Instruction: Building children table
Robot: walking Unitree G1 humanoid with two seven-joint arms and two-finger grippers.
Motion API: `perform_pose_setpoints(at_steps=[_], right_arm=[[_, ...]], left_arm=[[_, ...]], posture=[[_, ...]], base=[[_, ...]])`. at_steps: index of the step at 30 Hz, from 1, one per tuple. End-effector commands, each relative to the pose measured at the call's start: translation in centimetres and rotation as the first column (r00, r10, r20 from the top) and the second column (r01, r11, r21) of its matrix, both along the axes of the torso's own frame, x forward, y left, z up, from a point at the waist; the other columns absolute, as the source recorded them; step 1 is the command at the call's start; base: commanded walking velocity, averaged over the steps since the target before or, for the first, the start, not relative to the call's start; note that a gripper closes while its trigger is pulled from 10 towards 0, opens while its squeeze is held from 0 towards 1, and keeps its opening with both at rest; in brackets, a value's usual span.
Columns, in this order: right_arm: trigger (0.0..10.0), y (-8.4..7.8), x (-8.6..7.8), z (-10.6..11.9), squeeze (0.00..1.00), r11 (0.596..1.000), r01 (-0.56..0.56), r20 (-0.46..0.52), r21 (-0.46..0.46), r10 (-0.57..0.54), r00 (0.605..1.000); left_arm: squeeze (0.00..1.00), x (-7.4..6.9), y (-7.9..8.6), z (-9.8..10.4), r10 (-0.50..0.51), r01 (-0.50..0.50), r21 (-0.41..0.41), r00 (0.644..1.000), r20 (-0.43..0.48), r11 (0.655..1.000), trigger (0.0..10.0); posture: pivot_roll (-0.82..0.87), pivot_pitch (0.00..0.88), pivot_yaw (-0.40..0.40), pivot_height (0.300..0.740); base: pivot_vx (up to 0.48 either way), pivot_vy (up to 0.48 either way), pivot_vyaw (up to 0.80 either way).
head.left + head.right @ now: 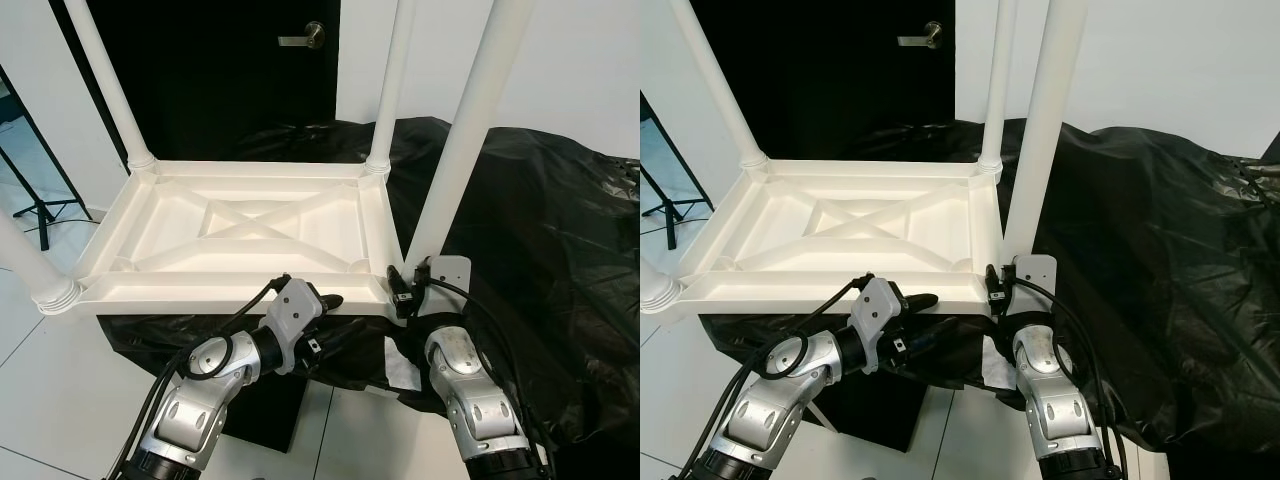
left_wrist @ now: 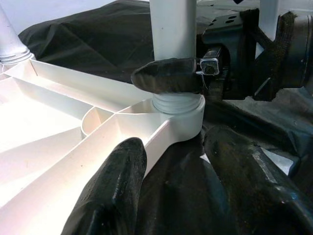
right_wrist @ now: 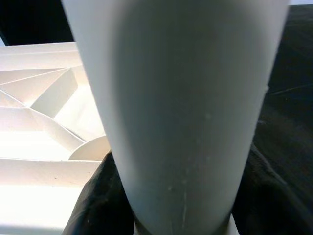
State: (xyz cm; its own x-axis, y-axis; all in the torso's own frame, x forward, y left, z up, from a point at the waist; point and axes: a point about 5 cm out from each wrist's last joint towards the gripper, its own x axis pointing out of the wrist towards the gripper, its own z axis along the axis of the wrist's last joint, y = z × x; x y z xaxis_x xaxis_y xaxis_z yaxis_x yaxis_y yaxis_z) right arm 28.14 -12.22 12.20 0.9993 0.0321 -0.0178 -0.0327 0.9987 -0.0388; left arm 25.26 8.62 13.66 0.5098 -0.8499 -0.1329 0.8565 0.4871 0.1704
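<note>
Item: children's tabletop (image 1: 240, 235), white plastic, inverted, ribbed underside up, resting on a black-draped support (image 1: 540, 220).
Legs: four, upright in the corner sockets; near-right leg (image 1: 462, 130) is the one in hand, long axis near vertical, leaning slightly to the robot's right, base seated in the near-right corner socket (image 2: 178, 110).
Right end effector (image 2: 168, 76): directly at that leg's base, fingers closed around it just above the socket; nearer arm.
Left end effector (image 2: 171, 169): fingers spread wide, holding nothing, low beside the tabletop's near edge, the socket straight ahead of it.
Judgement: the coming move likely turns on keeping the leg's axis in line with the socket
</note>
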Motion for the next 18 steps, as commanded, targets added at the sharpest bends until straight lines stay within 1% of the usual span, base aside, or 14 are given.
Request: perform_pose_setpoints(at_steps=[1,2,3,5,8,9,10,11,12,13,14,15,17,18], right_arm=[[10.0,-1.0,-0.3,-1.2,0.73,0.999,0.031,-0.060,-0.013,-0.031,0.998],[10.0,-1.1,-0.3,-0.9,1.00,1.000,0.013,-0.039,-0.007,-0.013,0.999],[10.0,-1.1,-0.3,-0.9,1.00,1.000,0.013,-0.039,-0.007,-0.013,0.999],[10.0,-1.5,-0.4,-0.4,1.00,0.999,-0.036,-0.006,0.003,0.036,0.999],[10.0,-1.7,-0.5,-0.3,1.00,0.998,-0.057,0.003,0.004,0.057,0.998],[10.0,-2.3,-0.8,-0.2,1.00,0.990,-0.139,0.014,-0.015,0.139,0.990],[10.0,-2.3,-0.8,-0.2,1.00,0.990,-0.139,0.014,-0.015,0.139,0.990],[10.0,-2.5,-0.8,-0.2,1.00,0.987,-0.162,0.014,-0.022,0.162,0.987],[10.0,-2.9,-0.9,-0.1,1.00,0.976,-0.215,0.017,-0.036,0.216,0.976],[10.0,-2.9,-0.9,-0.1,1.00,0.976,-0.215,0.017,-0.036,0.216,0.976],[10.0,-3.4,-0.9,0.1,0.79,0.958,-0.281,0.017,-0.063,0.283,0.959],[10.0,-3.8,-0.8,0.2,0.00,0.934,-0.349,0.003,-0.080,0.350,0.937],[10.0,-3.8,-0.8,0.2,0.00,0.934,-0.349,0.003,-0.080,0.350,0.937],[10.0,-4.1,-0.8,0.2,0.00,0.916,-0.392,-0.009,-0.090,0.393,0.920]], left_arm=[[0.00,0.2,0.1,0.0,0.014,-0.014,0.004,1.000,-0.002,1.000,10.0],[0.00,0.2,0.1,0.0,0.015,-0.015,0.005,1.000,-0.002,1.000,10.0],[0.00,0.2,0.1,0.0,0.015,-0.015,0.005,1.000,-0.002,1.000,10.0],[0.00,0.2,0.1,0.0,0.015,-0.015,0.005,1.000,-0.002,1.000,10.0],[0.00,0.2,0.1,0.0,0.016,-0.016,0.005,1.000,-0.003,1.000,10.0],[0.00,0.2,0.2,0.0,0.018,-0.018,0.006,1.000,-0.002,1.000,10.0],[0.00,0.2,0.2,0.0,0.018,-0.018,0.006,1.000,-0.002,1.000,10.0],[0.00,0.2,0.2,0.0,0.019,-0.019,0.006,1.000,-0.002,1.000,10.0],[0.00,0.2,0.3,0.0,0.020,-0.020,0.006,1.000,-0.002,1.000,10.0],[0.00,0.2,0.3,0.0,0.020,-0.020,0.006,1.000,-0.002,1.000,10.0],[0.00,0.2,0.3,0.1,0.020,-0.020,0.006,1.000,-0.002,1.000,10.0],[0.00,0.3,0.4,0.1,0.020,-0.020,0.007,1.000,-0.002,1.000,10.0],[0.00,0.3,0.4,0.1,0.020,-0.020,0.007,1.000,-0.002,1.000,10.0],[0.00,0.3,0.4,0.1,0.020,-0.020,0.007,1.000,-0.002,1.000,10.0]], posture=[[0.00,0.000,-0.023,0.740],[0.00,0.000,-0.024,0.740],[0.00,0.000,-0.024,0.740],[0.00,0.000,-0.025,0.740],[0.00,0.000,-0.025,0.740],[0.00,0.000,-0.023,0.740],[0.00,0.000,-0.023,0.740],[0.00,0.000,-0.023,0.740],[0.00,0.000,-0.023,0.740],[0.00,0.000,-0.023,0.740],[0.00,0.000,-0.020,0.740],[0.00,0.000,-0.019,0.740],[0.00,0.000,-0.019,0.740],[0.00,0.000,-0.018,0.740]], base=[[0.000,0.000,0.00],[0.000,0.000,0.00],[0.000,0.000,0.00],[0.000,0.000,0.00],[0.000,0.000,0.00],[0.000,0.000,0.00],[0.000,0.000,0.00],[0.000,0.000,0.00],[0.000,0.000,0.00],[0.000,0.000,0.00],[0.000,0.000,0.00],[0.000,0.000,0.00],[0.000,0.000,0.00],[0.000,0.000,0.00]])
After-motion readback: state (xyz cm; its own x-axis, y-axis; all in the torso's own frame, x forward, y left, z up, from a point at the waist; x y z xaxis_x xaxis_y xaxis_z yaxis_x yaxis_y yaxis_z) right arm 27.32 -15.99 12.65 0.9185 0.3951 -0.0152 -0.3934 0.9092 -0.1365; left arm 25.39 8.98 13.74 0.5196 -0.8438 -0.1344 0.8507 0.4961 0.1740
